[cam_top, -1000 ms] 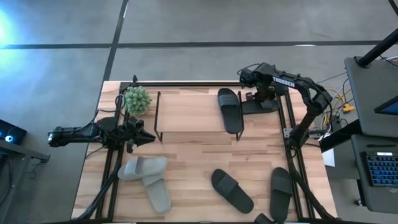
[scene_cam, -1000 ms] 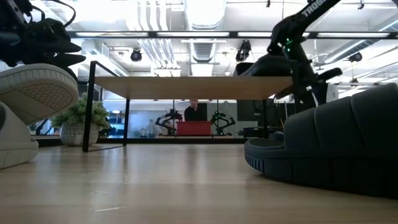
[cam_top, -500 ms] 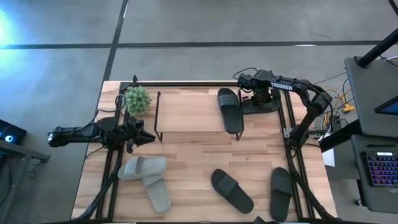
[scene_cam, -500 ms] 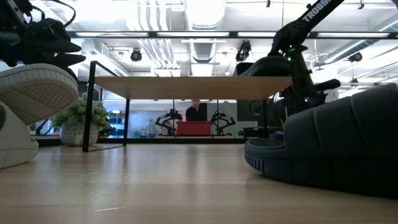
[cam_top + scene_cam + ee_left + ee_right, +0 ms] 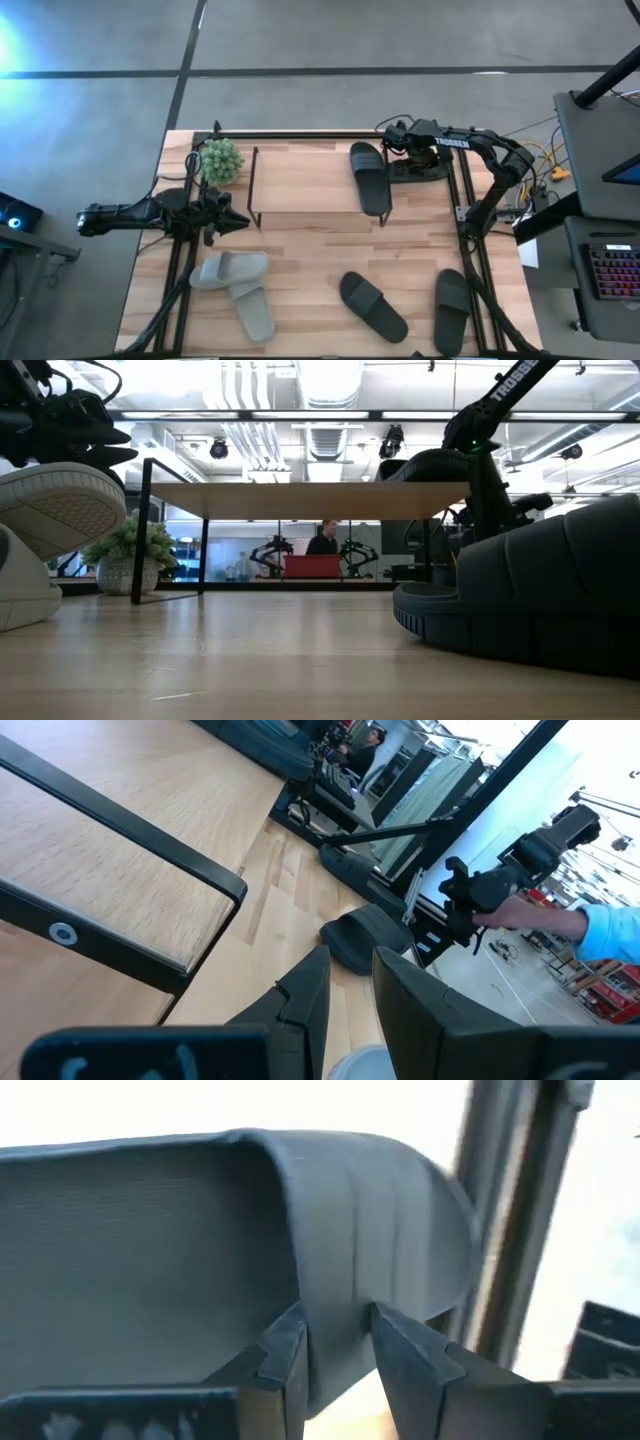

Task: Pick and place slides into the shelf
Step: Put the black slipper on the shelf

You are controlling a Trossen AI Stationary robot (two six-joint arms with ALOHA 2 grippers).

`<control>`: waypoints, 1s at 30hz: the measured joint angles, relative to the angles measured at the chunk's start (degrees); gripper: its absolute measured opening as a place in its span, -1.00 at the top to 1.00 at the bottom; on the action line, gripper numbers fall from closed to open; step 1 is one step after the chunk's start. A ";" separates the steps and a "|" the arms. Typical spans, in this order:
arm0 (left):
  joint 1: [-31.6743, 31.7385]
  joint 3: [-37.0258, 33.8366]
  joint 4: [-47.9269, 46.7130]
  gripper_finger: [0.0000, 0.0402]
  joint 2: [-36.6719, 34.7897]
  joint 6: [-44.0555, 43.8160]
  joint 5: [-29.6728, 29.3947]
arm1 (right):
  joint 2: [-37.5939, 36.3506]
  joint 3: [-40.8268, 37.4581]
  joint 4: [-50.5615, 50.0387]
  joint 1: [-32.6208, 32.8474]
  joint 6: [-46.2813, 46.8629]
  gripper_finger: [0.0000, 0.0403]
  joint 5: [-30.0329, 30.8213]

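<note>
A black slide [image 5: 425,170] lies beside the shelf's right end, near the table's far right corner. My right gripper [image 5: 405,150] is down at it; in the right wrist view my right gripper [image 5: 335,1325] is part open around its strap. Another black slide [image 5: 370,178] lies on the shelf [image 5: 255,185], at its right end. Two pale slides [image 5: 240,285] lie overlapping on the near left of the table. Two more black slides [image 5: 372,305] [image 5: 452,308] lie on the near right. My left gripper [image 5: 240,222] waits at the left edge, part open, touching nothing. My right gripper is astride the black slide's wide strap at its edge [image 5: 335,1295], not yet pinching, one finger [image 5: 285,1355] on each side of the strap. It comes at it slanting down from above. The slide still lies where it was, beside the shelf.
A small potted plant [image 5: 221,160] stands at the far left corner, next to the shelf's left end. Black frame rails [image 5: 178,280] run along both sides of the table. The shelf's left and middle parts hold nothing. Bare wood [image 5: 310,250] lies between the shelf and the near slides.
My right gripper has moved down onto the black slide beside the shelf. The slide itself has stayed in place.
</note>
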 joint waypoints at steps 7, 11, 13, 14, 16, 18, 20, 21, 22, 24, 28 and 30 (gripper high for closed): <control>0.00 0.00 0.02 0.67 0.00 0.01 0.01 | -2.11 2.18 -0.33 1.02 1.52 0.77 10.94; 0.00 0.00 0.00 0.67 0.00 -0.01 -0.01 | -2.20 2.95 -0.08 0.66 0.27 0.83 11.84; -0.02 0.00 0.02 0.67 0.00 0.01 -0.01 | -2.08 2.35 0.12 0.02 -1.67 0.84 8.90; 0.00 0.00 0.01 0.67 0.00 -0.01 0.00 | -1.95 1.77 0.00 -0.23 -1.99 0.84 7.78; 0.00 0.00 0.02 0.67 0.00 -0.01 -0.01 | -1.85 0.42 -0.13 -0.26 -2.03 0.84 6.71; -0.01 0.00 0.00 0.67 0.02 0.00 0.00 | -1.85 -0.58 0.04 -0.18 -2.03 0.84 6.41; 0.00 0.00 0.01 0.67 0.00 0.01 0.01 | -1.86 -1.33 0.20 0.18 -1.83 0.84 5.40; -0.01 0.00 0.02 0.67 0.00 0.01 0.01 | -1.88 -1.55 0.25 0.32 -1.39 0.84 5.17; 0.00 0.00 0.00 0.67 0.00 0.00 -0.01 | -1.92 -1.72 0.23 0.53 -1.06 0.84 5.18; 0.00 0.00 0.00 0.67 0.00 -0.01 -0.01 | -1.92 -1.88 0.23 0.80 -0.90 0.84 5.25; 0.00 0.00 0.00 0.67 0.00 -0.01 0.01 | -1.90 -1.54 -0.64 1.19 -1.59 0.84 6.32; -0.02 0.00 0.00 0.67 0.00 -0.01 0.01 | -1.90 -1.19 -1.14 1.17 -1.53 0.85 7.60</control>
